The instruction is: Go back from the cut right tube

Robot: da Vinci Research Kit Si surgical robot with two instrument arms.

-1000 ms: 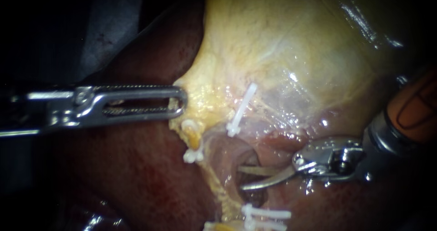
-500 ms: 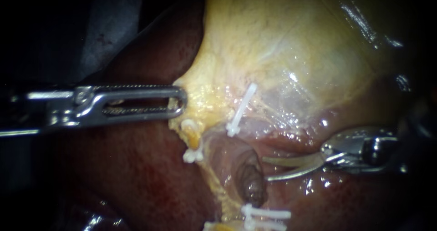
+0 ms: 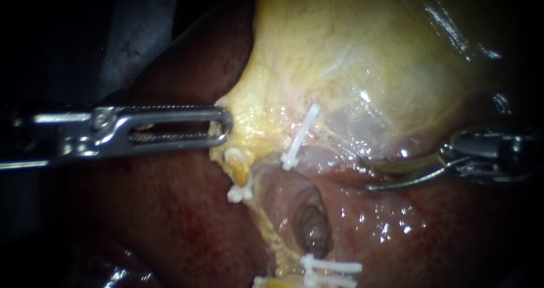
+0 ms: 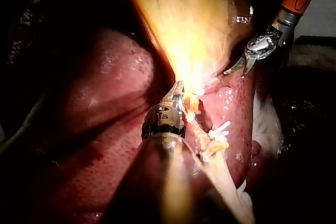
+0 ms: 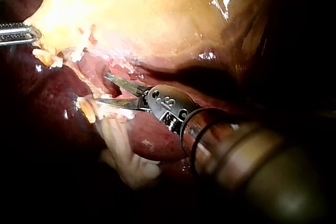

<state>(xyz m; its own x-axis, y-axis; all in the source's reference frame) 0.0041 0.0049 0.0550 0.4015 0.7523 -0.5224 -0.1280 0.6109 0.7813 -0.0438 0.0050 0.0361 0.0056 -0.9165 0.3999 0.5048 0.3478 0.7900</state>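
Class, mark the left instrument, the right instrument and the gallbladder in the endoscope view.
left instrument (image 3: 225, 127), endoscope view, its tip
right instrument (image 3: 366, 175), endoscope view, between its open blade tips
gallbladder (image 3: 351, 44), endoscope view, its yellow wall

The right tube (image 3: 310, 147) lies cut: one white clip (image 3: 301, 134) crosses its upper stump, two clips (image 3: 331, 267) (stacked close together) its lower, well apart.

Glare on the wet gallbladder (image 3: 351, 67), edges in deep shadow
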